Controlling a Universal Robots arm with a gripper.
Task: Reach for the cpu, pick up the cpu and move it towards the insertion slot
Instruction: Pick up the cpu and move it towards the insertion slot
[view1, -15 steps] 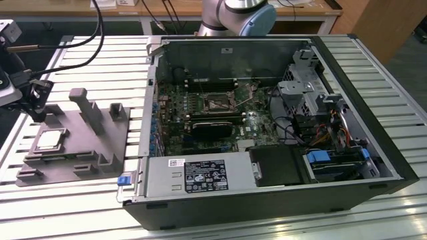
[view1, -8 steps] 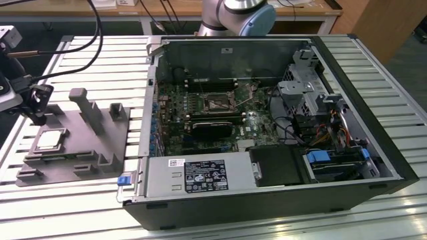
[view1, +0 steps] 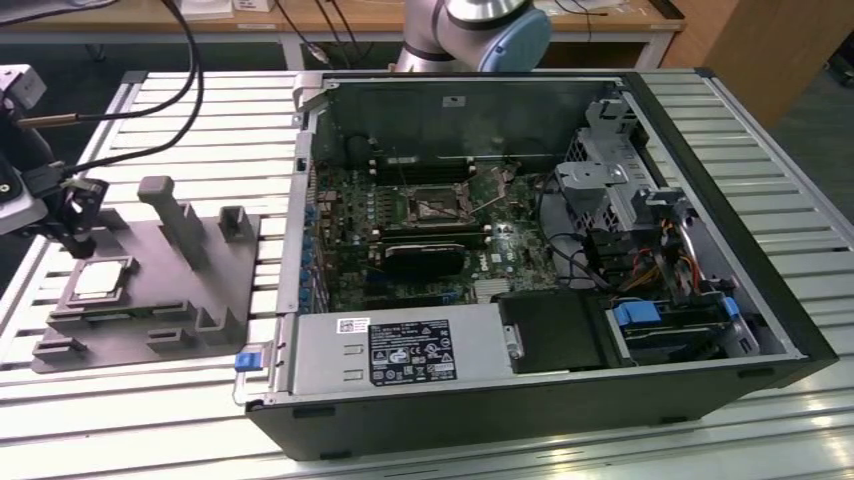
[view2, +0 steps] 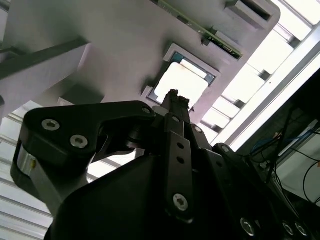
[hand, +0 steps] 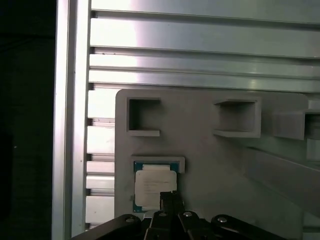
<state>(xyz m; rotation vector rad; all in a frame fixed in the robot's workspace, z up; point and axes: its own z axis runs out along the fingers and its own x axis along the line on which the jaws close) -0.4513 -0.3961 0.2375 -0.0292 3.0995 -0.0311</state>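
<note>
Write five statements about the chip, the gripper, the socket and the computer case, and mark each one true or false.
1. The chip rests on the grey fixture. True.
2. The chip is seated in the socket. False: it lies on the fixture, outside the computer case.
3. The gripper is over the fixture, close to the chip. True.
4. The fixture stands to the exterior view's right of the computer case. False: it stands to the exterior view's left.
5. The computer case is closed. False: its side is open, and the board with the socket shows.
</note>
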